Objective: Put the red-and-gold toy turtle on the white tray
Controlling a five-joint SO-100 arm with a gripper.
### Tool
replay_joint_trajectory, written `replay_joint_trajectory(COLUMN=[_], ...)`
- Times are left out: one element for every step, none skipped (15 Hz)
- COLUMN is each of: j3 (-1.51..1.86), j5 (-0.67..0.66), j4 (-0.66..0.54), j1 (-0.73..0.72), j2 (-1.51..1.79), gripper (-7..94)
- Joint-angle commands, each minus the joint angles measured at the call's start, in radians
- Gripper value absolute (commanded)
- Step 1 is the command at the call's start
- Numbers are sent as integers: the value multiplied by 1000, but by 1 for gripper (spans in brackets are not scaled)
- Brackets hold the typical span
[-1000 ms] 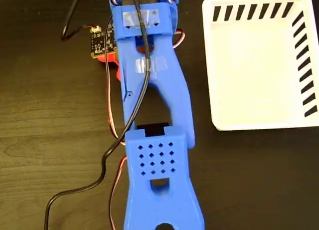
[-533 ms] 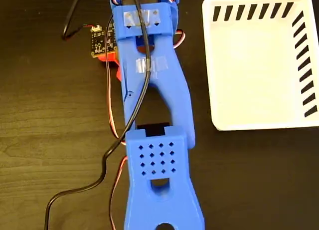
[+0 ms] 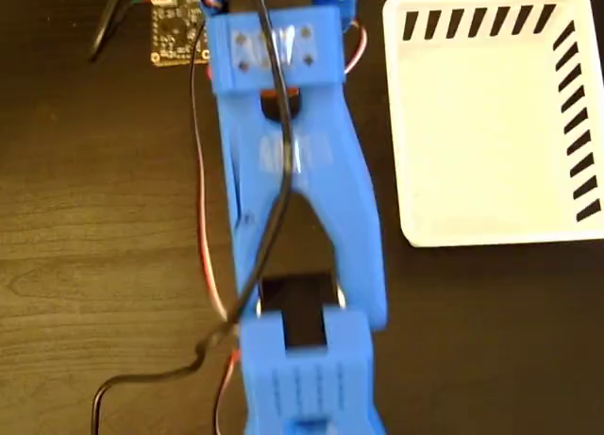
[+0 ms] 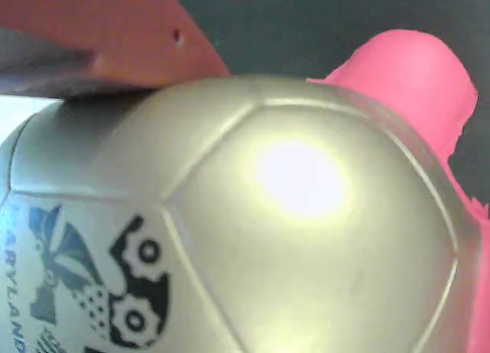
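— Looking across the dark wood-grain table from above, what takes up most of the picture?

— That long blue plastic arm, running from the bottom edge up to the top, with black and red cables trailing along its left side. To its right, well apart, sits the large flat white rectangular tray with the black diagonal slots along its top and right edges. It holds nothing.

— And the small squishy turtle with the shiny gold shell?

— The fixed view does not show it; the arm covers that spot. The wrist view is filled by it: the gold domed shell of the red-and-gold toy turtle with its black printed logo at lower left, and a coral-pink part poking out at upper right. An orange-red gripper finger lies against the shell's upper left edge.

— So is the gripper clamped on it?

— I cannot tell. One finger touches the shell, the other is out of view.

— Which step, then?

— I judge it the lift, at the far end of the table, left of the tray. The turtle is not on the tray yet.

— Next?

— A firm hold on a soft, slippery dome, kept through the rest of the lift and a swing rightward over the tray's low rim.

— Anything smaller?

— A little black circuit board at upper left.
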Motion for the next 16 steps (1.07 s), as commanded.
replay_joint_trajectory(j3=[51, 86, 129, 179, 227, 265, 276, 276, 275, 276, 278, 276, 273, 261, 235, 201], j5=[8, -5, -34, -72, -104, -137, -166, -189, -215, -238, -259, -275, -291, -299, -302, -302], j4=[-3, -3, -6, -9, -29, -51, -60, -69, -69, -66, -63, -61, -61, -61, -61, -61], j1=[3, 14, 37, 69, 106, 150, 201, 253, 302, 350, 397, 445, 480, 506, 529, 545], j2=[175, 201, 244, 296, 342, 379, 394, 399, 396, 390, 374, 345, 308, 270, 230, 187], gripper=[0, 0, 0, 0, 0, 0, 0, 0, 0, 0, 0, 0, 0, 0, 0, 0])
